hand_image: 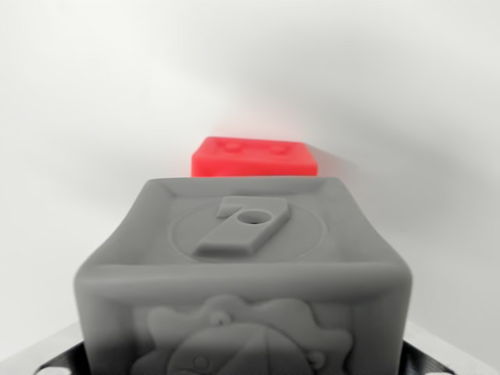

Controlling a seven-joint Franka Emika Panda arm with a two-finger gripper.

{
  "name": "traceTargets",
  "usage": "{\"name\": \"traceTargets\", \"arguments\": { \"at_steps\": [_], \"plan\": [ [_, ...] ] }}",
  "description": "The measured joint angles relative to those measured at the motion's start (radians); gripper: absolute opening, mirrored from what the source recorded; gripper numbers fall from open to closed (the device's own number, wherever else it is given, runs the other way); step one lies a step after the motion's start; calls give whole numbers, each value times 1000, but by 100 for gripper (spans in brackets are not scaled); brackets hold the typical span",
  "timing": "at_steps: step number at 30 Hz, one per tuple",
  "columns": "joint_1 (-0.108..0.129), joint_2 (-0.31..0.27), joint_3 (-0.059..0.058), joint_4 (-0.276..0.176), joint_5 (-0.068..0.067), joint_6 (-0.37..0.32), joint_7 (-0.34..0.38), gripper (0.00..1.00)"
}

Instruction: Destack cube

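A grey cube [246, 273] fills the lower half of the wrist view, very close to the camera. Its top face bears a raised "7" inside a ring, and its near face has a gear-like relief. Beyond it, on the white surface, lies a red cube [254, 158], partly hidden by the grey cube's far edge. Only slivers of my gripper [246, 369] show: dark and silver finger parts [55, 361] hug the grey cube's lower corners on both sides, so the gripper looks shut on it.
A plain white surface [94, 117] and background surround both cubes. A soft shadow falls to the right of the red cube.
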State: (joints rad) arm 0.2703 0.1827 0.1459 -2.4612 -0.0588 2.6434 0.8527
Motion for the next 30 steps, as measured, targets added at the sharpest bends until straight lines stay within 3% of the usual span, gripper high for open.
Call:
{"name": "traceTargets", "arguments": {
  "at_steps": [9,30],
  "plan": [
    [0,-56,1,2,17,-52,-6,0],
    [-9,16,-49,67,18,-52,124,0]
  ]
}}
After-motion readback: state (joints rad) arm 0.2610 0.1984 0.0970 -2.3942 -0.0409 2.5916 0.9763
